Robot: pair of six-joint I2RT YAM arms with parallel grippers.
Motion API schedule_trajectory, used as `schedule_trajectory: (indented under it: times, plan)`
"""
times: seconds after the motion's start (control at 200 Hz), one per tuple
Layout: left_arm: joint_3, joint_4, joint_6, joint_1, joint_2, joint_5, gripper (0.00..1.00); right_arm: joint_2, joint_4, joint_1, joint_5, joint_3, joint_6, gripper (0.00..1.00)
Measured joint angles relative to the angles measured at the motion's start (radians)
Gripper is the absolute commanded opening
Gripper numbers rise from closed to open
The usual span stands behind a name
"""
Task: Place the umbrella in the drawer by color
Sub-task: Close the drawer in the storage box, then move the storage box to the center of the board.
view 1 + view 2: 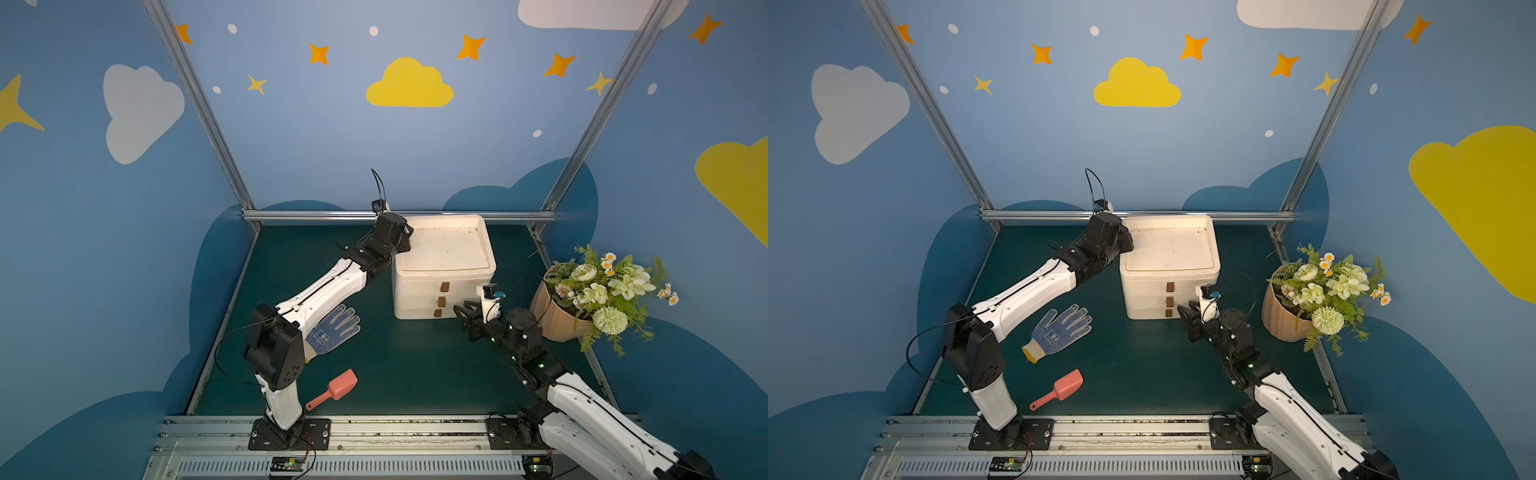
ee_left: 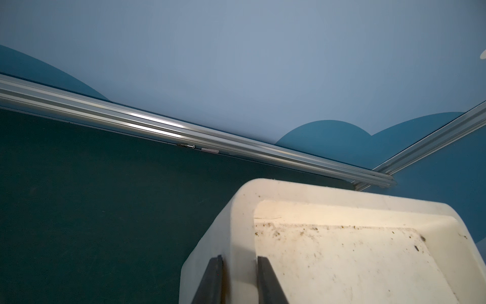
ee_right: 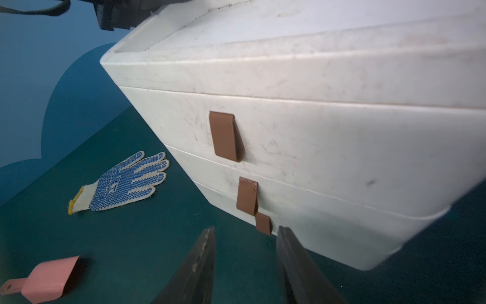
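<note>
At chest (image 1: 444, 257) front: right gripper (image 3: 246, 231) jaws spread, lowest tab (image 3: 263, 223) just ahead of tips, no contact seen. Left gripper (image 2: 239, 263) pinches chest top rim, one finger each side. All three drawers (image 3: 315, 147) closed. Umbrella not visible in any view; weight and stiffness cannot be judged. Tab likely thin flexible strap: pinch flat faces near free end. Chest probably light plastic, prone to slide; rim hold counters pull.
</note>
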Motion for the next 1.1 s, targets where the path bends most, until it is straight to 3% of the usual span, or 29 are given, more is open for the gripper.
schedule_trajectory:
  times: [0.255, 0.385, 0.951, 0.971, 0.986, 0.996, 1.101]
  plan:
    - [-0.114, 0.006, 0.034, 0.003, -0.099, -0.008, 0.07, -0.312, -0.109, 0.000, 0.098, -0.104, -0.063, 0.46]
    - [-0.166, 0.013, 0.055, 0.007, -0.146, -0.001, 0.08, -0.399, -0.130, 0.000, 0.169, -0.134, -0.074, 0.47]
    - [-0.338, 0.053, 0.070, 0.008, -0.291, -0.087, 0.08, -0.346, -0.122, -0.006, 0.421, -0.189, -0.071, 0.49]
    - [-0.342, 0.056, 0.070, 0.008, -0.294, -0.088, 0.08, -0.341, -0.118, -0.006, 0.431, -0.189, -0.071, 0.57]
    - [-0.346, 0.059, 0.071, 0.008, -0.296, -0.088, 0.08, -0.337, -0.115, -0.008, 0.436, -0.189, -0.071, 0.87]
    - [-0.348, 0.061, 0.071, 0.008, -0.297, -0.089, 0.08, -0.334, -0.113, -0.008, 0.441, -0.189, -0.070, 0.96]
    - [-0.375, 0.089, 0.071, 0.010, -0.314, -0.088, 0.09, -0.305, -0.087, -0.016, 0.491, -0.189, -0.075, 0.98]
